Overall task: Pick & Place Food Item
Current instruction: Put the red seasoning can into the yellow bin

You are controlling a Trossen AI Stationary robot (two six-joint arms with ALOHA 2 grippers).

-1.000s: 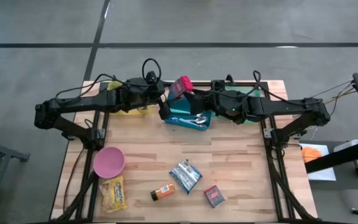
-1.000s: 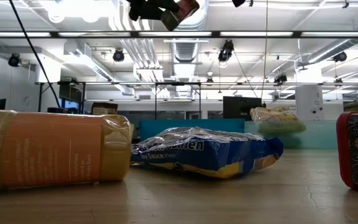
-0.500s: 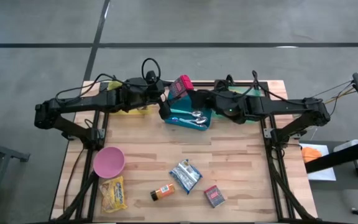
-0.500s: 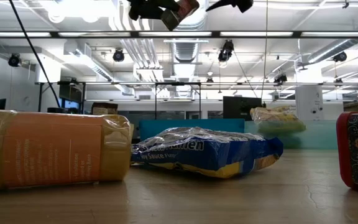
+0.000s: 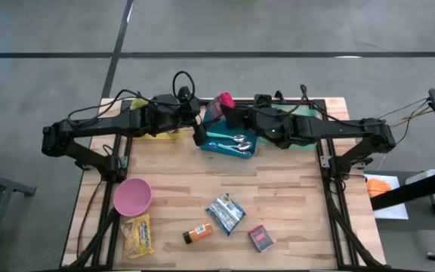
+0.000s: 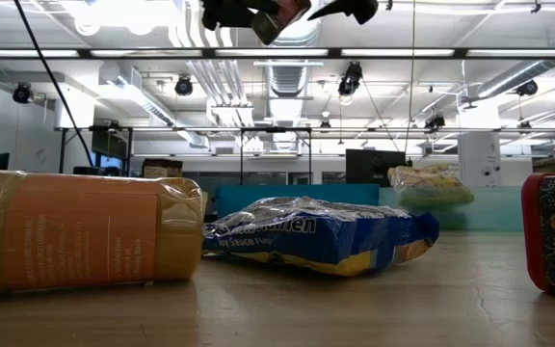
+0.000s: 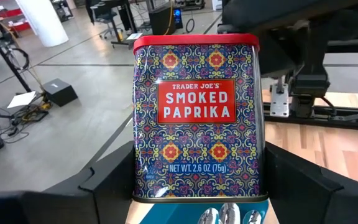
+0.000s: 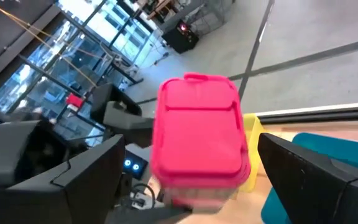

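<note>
A patterned smoked paprika tin [image 7: 194, 112] with a red lid [image 8: 199, 124] hangs high above the table's far middle [image 5: 219, 104], and my left gripper [image 7: 194, 190] is shut on it. My right gripper [image 8: 190, 146] is open and faces the tin's lid end from the table's right. Its fingers [image 8: 73, 177] stand on either side of the lid with a gap on each side. In the low view both grippers show at the top edge, the left [image 6: 231, 12] and the right [image 6: 343, 8], with the tin [image 6: 279, 13] between them. My left gripper pinches the tin's bottom end [image 7: 194, 183] between its two fingers, one on each narrow side. The fingers come nearly level from the table's left. The tin stands out beyond them, lid end away from the gripper, lifted clear above the teal tray [image 5: 229, 145].
The teal tray holds metal spoons [image 5: 238, 140]. Toward the near edge lie a pink bowl [image 5: 132, 196], a yellow snack bag [image 5: 138, 234], an orange bottle [image 5: 197, 234], a blue packet [image 5: 225, 213] and a second patterned tin [image 5: 260, 238]. A teal bin [image 5: 302, 130] sits under the right arm.
My right gripper has moved toward the table's left, closer to the tin's lid end, and has rolled a little. My left gripper and the tin have kept still.
</note>
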